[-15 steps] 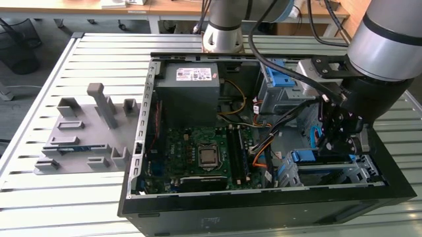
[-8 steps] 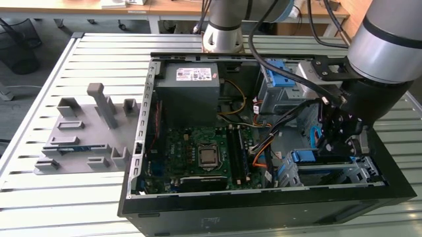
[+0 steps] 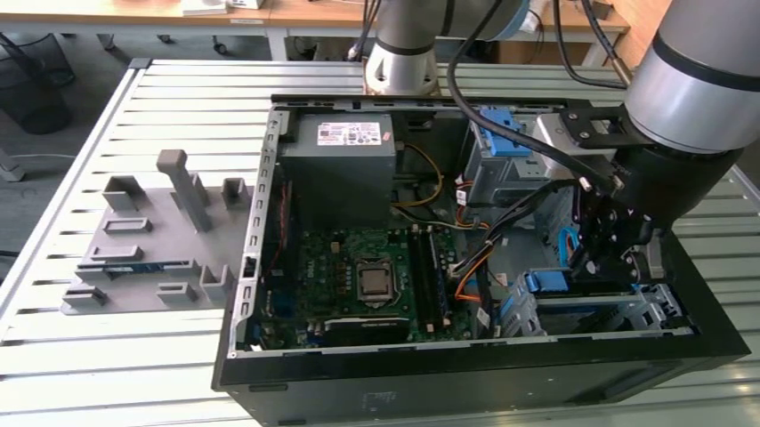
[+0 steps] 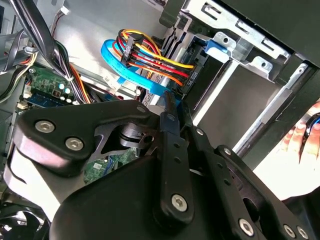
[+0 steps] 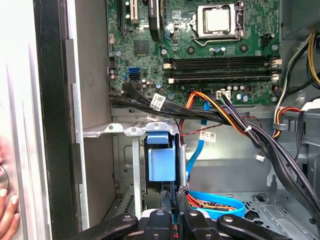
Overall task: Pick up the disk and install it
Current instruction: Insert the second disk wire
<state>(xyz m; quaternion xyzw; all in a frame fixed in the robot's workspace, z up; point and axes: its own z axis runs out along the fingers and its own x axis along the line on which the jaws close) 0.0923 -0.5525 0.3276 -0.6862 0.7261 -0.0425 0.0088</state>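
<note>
Slatted pale-metal work table (image 3: 178, 356), evenly lit. Behind it: light wooden desks (image 3: 297, 13) on white legs, grey floor (image 3: 71, 98), black mesh wastebasket (image 3: 30, 89) at exterior view's left.

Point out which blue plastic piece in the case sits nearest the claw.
The blue-framed disk in the bay beside the claw; the other blue piece lies farther off.

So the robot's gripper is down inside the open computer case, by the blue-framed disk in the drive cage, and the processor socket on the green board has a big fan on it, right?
Not quite: the processor socket on the green board is bare, with no fan, as the exterior view shows. The rest holds: the gripper is inside the open case, by the blue-framed disk.
</note>
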